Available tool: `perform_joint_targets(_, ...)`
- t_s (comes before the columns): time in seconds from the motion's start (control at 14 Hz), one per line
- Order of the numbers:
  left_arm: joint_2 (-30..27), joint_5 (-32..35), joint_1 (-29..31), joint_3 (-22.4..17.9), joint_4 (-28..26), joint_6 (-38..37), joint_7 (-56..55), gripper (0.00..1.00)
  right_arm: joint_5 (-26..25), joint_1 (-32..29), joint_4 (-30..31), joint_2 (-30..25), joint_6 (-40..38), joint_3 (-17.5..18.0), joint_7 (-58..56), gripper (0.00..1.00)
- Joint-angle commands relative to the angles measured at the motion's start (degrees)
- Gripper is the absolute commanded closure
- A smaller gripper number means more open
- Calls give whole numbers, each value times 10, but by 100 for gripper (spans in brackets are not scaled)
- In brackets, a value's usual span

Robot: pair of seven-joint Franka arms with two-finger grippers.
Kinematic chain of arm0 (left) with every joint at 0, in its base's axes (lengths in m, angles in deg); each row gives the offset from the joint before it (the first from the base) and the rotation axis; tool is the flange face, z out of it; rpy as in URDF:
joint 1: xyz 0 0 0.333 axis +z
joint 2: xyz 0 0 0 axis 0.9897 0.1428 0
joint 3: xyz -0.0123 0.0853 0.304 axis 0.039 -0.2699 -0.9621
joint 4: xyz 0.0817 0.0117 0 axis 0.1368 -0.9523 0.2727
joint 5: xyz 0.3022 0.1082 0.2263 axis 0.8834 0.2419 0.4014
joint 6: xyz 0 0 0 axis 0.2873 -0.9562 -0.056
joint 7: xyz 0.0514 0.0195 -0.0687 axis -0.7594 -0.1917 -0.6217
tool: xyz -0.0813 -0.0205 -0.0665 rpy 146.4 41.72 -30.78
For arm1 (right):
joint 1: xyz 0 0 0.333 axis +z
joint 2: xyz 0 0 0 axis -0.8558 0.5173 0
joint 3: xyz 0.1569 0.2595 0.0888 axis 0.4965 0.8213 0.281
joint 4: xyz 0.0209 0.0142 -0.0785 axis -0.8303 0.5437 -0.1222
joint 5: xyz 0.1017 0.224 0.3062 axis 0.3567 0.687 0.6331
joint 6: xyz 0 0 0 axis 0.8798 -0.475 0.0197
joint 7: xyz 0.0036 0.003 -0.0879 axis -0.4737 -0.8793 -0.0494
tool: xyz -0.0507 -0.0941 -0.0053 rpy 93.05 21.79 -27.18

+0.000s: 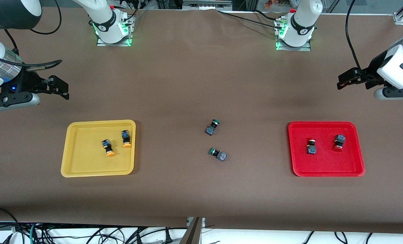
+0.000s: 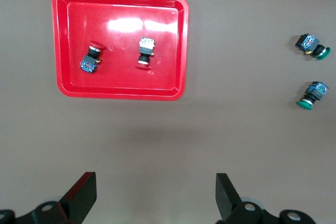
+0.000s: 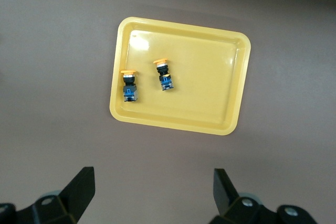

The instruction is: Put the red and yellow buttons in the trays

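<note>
Right gripper [image 1: 61, 88], upper left of the front view: up in the air over bare desk [image 1: 188, 74] at the right arm's end, fingers [image 3: 79, 190] spread wide and holding nothing. Yellow tray [image 1: 73, 149], lower left of centre in the frame: flat on the desk, holding two yellow buttons lying on their sides, one [image 1: 108, 148] nearer the middle of the tray, the other [image 1: 126, 138] just beside it near the tray's rim; the two close together but apart. Green buttons, centre of the frame: two on the bare desk between the trays, one [image 1: 212, 127] higher in the frame, the other [image 1: 218, 154] lower, nearer the front camera, both on their sides. Red tray [image 1: 325, 167], lower right of centre: flat on the desk, holding two red buttons, one [image 1: 311, 146] and another [image 1: 338, 142], lying apart from each other. Left gripper [image 1: 355, 79], upper right of the frame: up over bare desk at the left arm's end, fingers [image 2: 81, 195] spread wide, nothing between them.
</note>
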Motion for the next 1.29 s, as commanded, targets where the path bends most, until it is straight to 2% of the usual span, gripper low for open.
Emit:
perform_joint_targets(0.0, 30, -9, -4, -5, 51, -19, -7, 0, -4, 1, -11, 3, -9, -1, 7, 0)
perform_joint_targets(1.21, 51, -7, -2, -7, 73, -18, -7, 0, -4, 1, -11, 3, -9, -1, 7, 0)
